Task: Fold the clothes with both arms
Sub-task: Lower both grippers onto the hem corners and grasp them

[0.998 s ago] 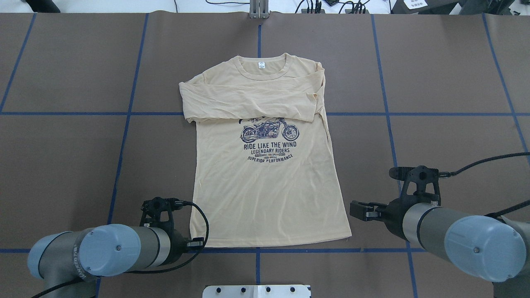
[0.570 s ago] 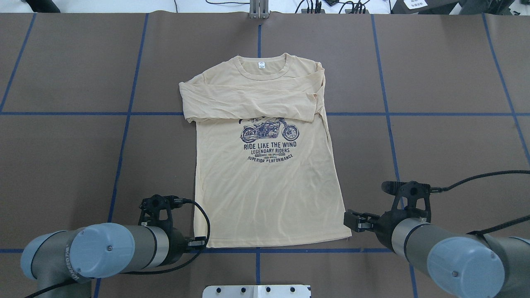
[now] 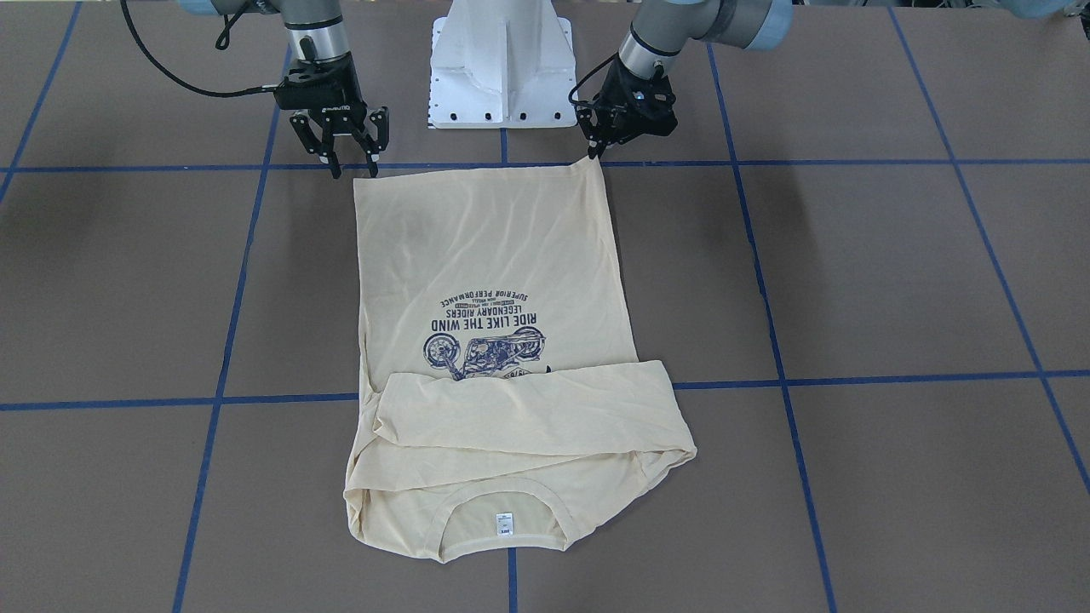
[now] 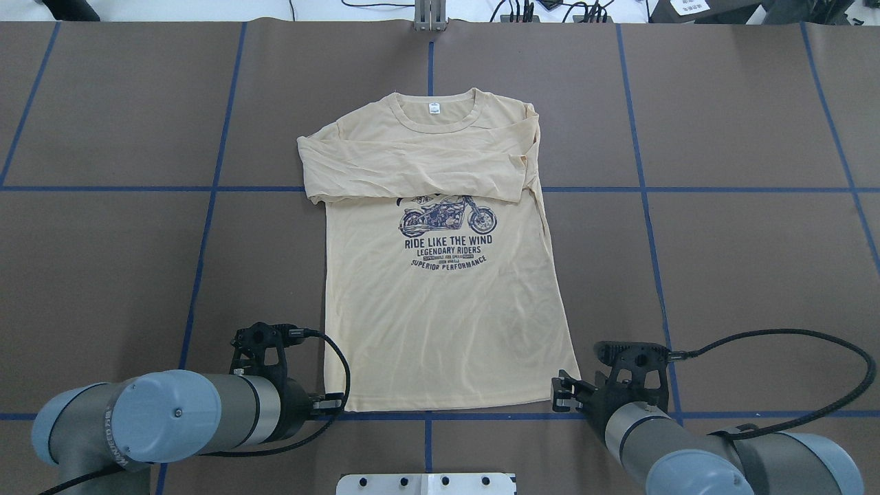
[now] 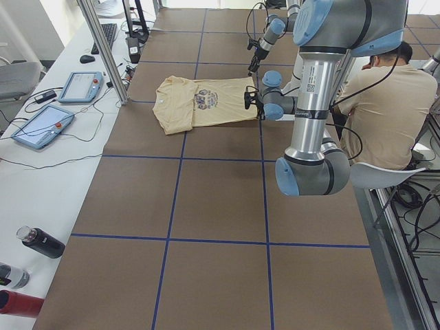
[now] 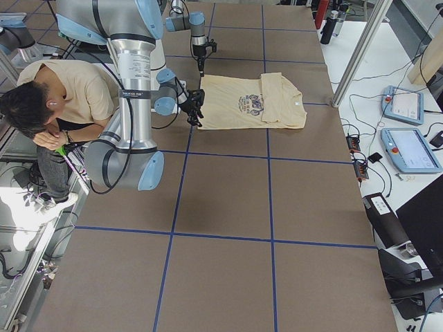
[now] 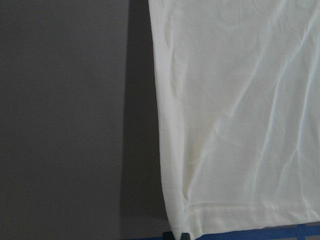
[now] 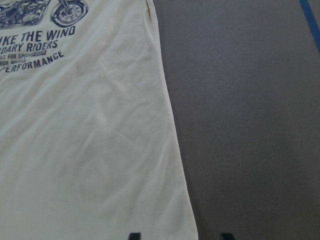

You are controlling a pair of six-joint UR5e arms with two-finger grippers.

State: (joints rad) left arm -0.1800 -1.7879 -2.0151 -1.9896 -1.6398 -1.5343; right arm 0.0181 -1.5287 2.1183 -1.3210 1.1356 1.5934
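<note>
The cream-yellow T-shirt (image 4: 447, 330) lies flat, print up, neck at the far side and both sleeves folded across the chest. My left gripper (image 4: 335, 405) (image 3: 591, 156) sits at the hem's left corner; its wrist view shows that corner (image 7: 182, 227) at one dark tip, so it looks shut on the shirt. My right gripper (image 4: 562, 395) (image 3: 353, 168) is open at the hem's right corner. In the right wrist view its two tips straddle the shirt's side edge (image 8: 187, 210).
The white pedestal base (image 3: 501, 68) stands just behind the hem. Blue tape lines cross the brown table (image 4: 722, 240). A seated person (image 5: 378, 103) is behind the robot. Tablets (image 5: 41, 127) and bottles (image 5: 41, 242) lie on the white side table.
My right arm has swung back and inward to the hem's right corner. The left arm barely moved. The hem's left corner has shifted slightly inward.
</note>
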